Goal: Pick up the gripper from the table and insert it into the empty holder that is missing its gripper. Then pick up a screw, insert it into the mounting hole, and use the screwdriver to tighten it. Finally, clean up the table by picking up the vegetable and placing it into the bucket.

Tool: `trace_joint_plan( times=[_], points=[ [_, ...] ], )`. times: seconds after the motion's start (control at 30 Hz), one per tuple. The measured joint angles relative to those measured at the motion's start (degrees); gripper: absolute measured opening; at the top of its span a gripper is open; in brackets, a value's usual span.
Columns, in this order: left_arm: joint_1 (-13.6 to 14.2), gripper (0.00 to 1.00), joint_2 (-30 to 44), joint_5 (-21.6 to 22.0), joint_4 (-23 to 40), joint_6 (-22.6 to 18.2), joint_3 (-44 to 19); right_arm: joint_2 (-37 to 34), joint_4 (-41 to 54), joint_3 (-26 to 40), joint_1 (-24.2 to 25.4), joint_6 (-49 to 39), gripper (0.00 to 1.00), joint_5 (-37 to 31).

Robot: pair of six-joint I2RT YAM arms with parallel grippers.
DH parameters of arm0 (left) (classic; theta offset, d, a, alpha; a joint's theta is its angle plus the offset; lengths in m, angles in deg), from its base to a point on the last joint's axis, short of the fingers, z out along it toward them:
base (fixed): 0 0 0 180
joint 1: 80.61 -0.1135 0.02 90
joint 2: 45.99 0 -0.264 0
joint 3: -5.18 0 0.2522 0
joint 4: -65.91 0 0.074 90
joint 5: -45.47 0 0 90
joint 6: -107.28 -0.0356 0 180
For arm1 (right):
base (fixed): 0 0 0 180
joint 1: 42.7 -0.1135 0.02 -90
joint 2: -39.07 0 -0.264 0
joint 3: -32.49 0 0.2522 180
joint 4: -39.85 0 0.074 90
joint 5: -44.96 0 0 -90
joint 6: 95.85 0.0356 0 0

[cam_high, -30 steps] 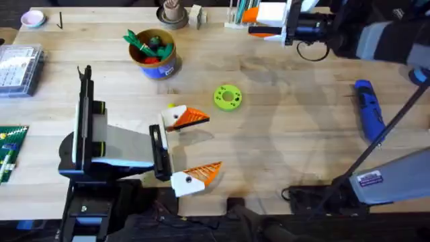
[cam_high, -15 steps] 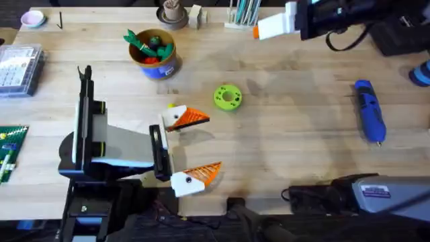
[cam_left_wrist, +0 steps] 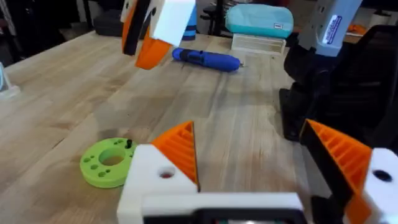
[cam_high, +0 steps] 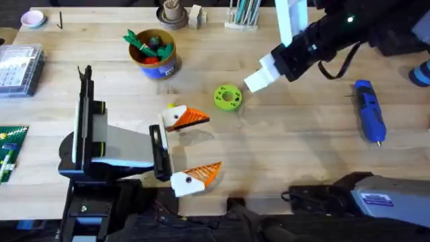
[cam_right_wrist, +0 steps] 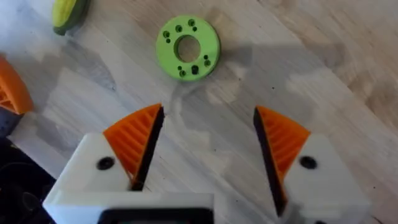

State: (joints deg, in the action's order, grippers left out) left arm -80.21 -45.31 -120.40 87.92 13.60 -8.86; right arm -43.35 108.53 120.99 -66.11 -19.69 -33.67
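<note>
The yellow vegetable [cam_high: 171,105] [cam_right_wrist: 68,11] lies on the wood, tucked against my left gripper's far finger. My left gripper [cam_high: 209,143] [cam_left_wrist: 249,134] rests open and empty, with orange ribbed tips on white fingers. My right gripper [cam_high: 269,47] [cam_right_wrist: 208,118] [cam_left_wrist: 140,40] hangs open and empty above the table, just right of a green disc [cam_high: 228,97] [cam_right_wrist: 186,46]. The orange-brown bucket [cam_high: 156,55] stands at the back left with green and red toy vegetables inside. The blue screwdriver [cam_high: 369,111] [cam_left_wrist: 205,59] lies at the right. The loose gripper and the empty holder are out of view; a black screw stands in a hole of the green disc.
A clear parts box [cam_high: 17,67] and a green board [cam_high: 10,151] sit at the left edge. A pink dish [cam_high: 32,18], a cup [cam_high: 173,13] and a pen stand [cam_high: 242,13] line the back edge. Bare wood lies between the disc and the screwdriver.
My right arm has swung from the back edge forward and left, and its gripper now points down near the green disc. The left arm has not moved.
</note>
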Motion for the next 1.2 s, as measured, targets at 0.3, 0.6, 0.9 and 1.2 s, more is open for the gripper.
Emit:
trace_joint_plan(
  times=[0.3, 0.6, 0.9, 1.2],
  points=[
    [0.0, 0.993, 0.0, 0.0, 0.0, 0.0, 0.0, -2.8, -4.1, -1.8, -4.0, -0.1, 0.917, -1.8],
    [0.0, 0.992, 0.0, 0.0, 0.0, 0.0, 0.0, -3.5, -13.6, -10.7, -6.6, 0.5, 0.917, -2.5],
    [0.0, 0.993, 0.0, 0.0, 0.0, 0.0, 0.0, -8.9, -17.9, -11.5, -6.9, 2.0, 0.907, -2.6],
    [0.0, 0.993, 0.0, 0.0, 0.0, 0.0, 0.0, -12.6, -19.9, -11.6, -10.1, 2.3, 0.855, -5.8]
  ],
)
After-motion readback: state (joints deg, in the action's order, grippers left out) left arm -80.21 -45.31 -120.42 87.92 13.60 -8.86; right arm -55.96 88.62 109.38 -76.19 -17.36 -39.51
